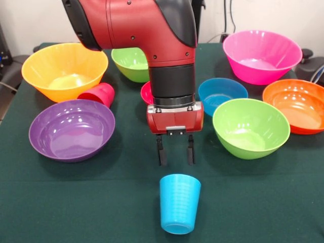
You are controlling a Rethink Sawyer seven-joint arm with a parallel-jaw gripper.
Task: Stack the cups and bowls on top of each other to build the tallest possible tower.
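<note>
- Blue cup [179, 203]: on its side at the near centre of the table [101, 202], alone, nothing stacked yet.
- Gripper [175, 150]: just behind and above the cup, fingers parted, holding nothing; best lowered squarely, one finger either side of the rim.
- Nearer green bowl [250, 128] right, purple bowl [72, 129] left: close, but apart from the cup.
- Red cup [98, 94]: tipped against the yellow bowl [64, 71].
- Farther: small blue bowl [222, 94], small red bowl [147, 93] partly hidden, orange bowl [296, 105], pink bowl [261, 56], far green bowl [130, 64].

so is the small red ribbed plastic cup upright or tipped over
Tipped over. The small red ribbed plastic cup lies on its side on the green tablecloth, between the yellow-orange bowl and the purple bowl.
</note>
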